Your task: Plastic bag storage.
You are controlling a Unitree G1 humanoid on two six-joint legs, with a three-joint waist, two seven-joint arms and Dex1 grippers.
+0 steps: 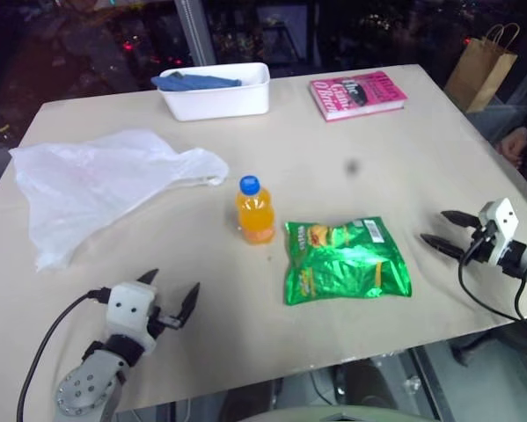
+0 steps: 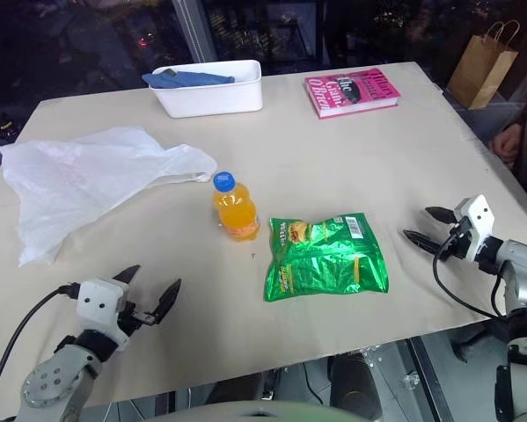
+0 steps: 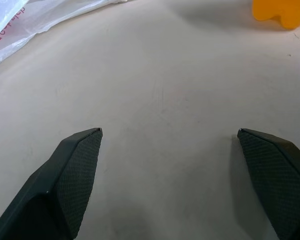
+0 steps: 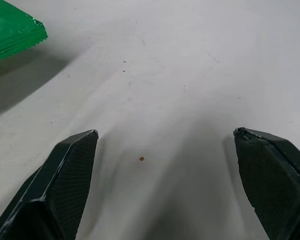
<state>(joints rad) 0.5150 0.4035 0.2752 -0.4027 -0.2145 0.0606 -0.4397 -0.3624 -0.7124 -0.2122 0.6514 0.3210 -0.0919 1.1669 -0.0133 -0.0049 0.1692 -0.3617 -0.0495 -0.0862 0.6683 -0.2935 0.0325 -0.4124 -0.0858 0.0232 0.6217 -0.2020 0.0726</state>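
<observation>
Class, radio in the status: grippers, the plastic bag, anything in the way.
Left gripper open, empty. Right gripper open, empty. Plastic bag lying crumpled on table, untouched. Orange bottle beside its handles.

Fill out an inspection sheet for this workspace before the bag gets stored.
Surface: beige table.
Job's things: plastic bag lying crumpled at the table's left, untouched.
Clutter: orange drink bottle upright; green snack packet flat beside it; pink book; white tub holding a blue cloth.
Grippers: left gripper and right gripper open, empty, fingers over bare table.
Cables: black cable at the left wrist; another at the right.
Surroundings: brown paper bag beyond the far right corner; a person's hand at the right edge.
</observation>
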